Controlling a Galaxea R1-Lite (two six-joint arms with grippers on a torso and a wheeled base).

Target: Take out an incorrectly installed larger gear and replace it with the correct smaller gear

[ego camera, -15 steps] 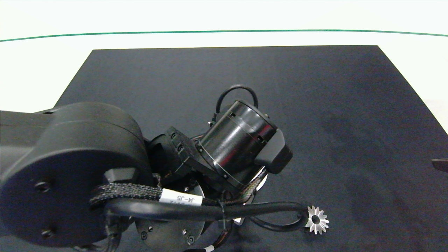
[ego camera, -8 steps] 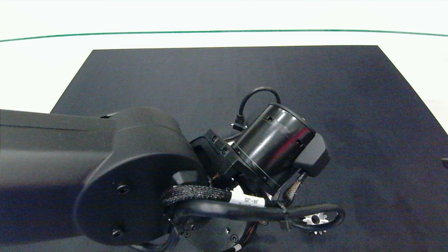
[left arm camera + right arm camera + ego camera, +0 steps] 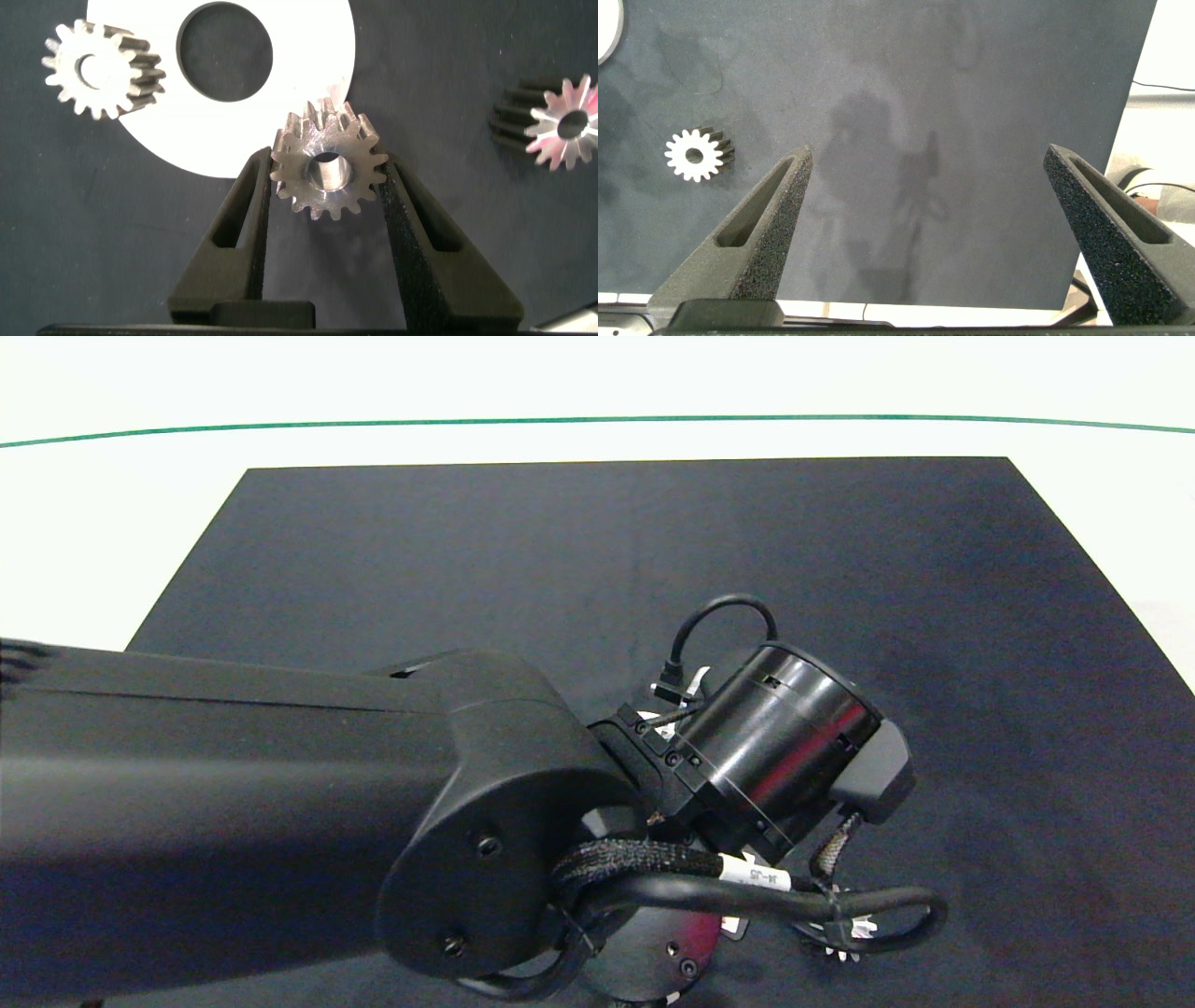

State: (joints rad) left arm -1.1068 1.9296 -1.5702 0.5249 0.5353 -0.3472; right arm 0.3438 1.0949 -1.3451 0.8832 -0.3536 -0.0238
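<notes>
evidently the left gripper point(image 3: 325, 182) had its fingers clamped on the larger gear point(image 3: 327, 171), held over the white disc point(image 3: 308, 93) for removal. the smaller gear point(image 3: 566, 121) lay aside on the mat. the right gripper point(image 3: 929, 201) hung wide open, idle.

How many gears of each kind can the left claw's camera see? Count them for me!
Small blunt-toothed gears: 2 (the smaller gear on the dark mat, another small gear at the white disc edge)
Big spiky gears: 1 (the larger gear gripped in the left claw)
Total: 3 gears
</notes>
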